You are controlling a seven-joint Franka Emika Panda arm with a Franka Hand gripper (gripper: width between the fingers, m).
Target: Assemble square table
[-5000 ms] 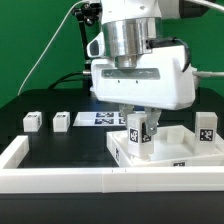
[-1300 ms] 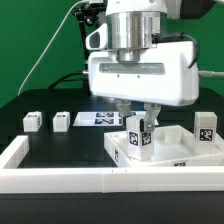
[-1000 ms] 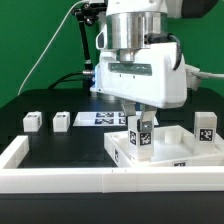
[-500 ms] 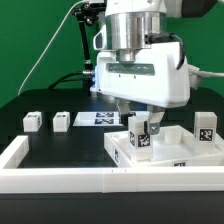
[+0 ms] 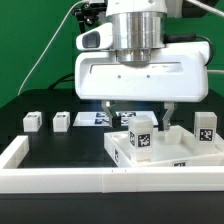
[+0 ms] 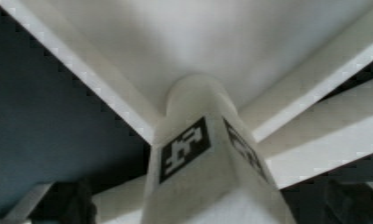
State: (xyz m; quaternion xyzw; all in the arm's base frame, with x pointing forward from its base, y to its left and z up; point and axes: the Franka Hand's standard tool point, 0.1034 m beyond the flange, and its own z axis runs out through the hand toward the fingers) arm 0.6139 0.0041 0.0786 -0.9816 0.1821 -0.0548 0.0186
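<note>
Gripper (image 5: 141, 114): pointing straight down, jaws standing wide apart, flanking upright leg (image 5: 141, 136) with gaps either side; slab (image 5: 188, 152) edge running beside border wall (image 5: 60, 178).

A small white blocky plastic leg (image 5: 141, 135) stood upright on the large white square plastic slab (image 5: 178, 156), toward the exterior view's left. A second leg (image 5: 207, 128) stood at its right. A third leg (image 5: 33, 121) and a fourth leg (image 5: 62, 120) sat farther left on the black table (image 5: 60, 148), with the marker board (image 5: 97, 118) between them and the slab.

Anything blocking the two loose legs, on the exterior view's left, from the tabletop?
Nothing visible stands up between them. Only the flat marker board lies between the loose legs and the tabletop. The open gripper hangs over the upright leg on the slab.
</note>
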